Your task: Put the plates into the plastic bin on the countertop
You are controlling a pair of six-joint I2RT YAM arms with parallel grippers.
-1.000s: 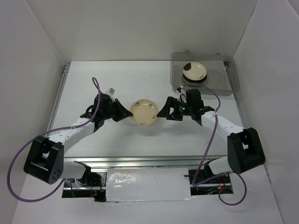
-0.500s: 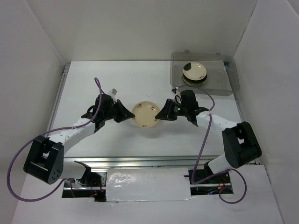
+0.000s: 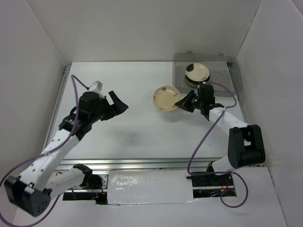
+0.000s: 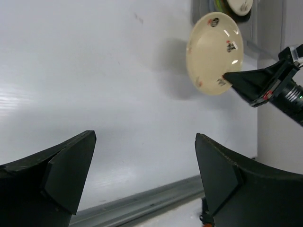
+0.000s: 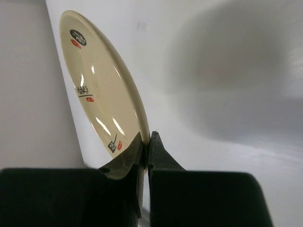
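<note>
The left claw [image 4: 145, 137] has let go and moved back, wide open and empty, well away from the plastic bin [image 3: 226, 85]. The right claw [image 5: 147, 139] now pinches the cream plate [image 3: 165, 98] by its edge, just beside the bin, so it can go in next. A few other plates [image 3: 196, 73], I think, are stacked inside.

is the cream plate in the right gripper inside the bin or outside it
Outside. The right gripper pinches the cream plate by its rim, over the countertop, beside the plastic bin.
</note>
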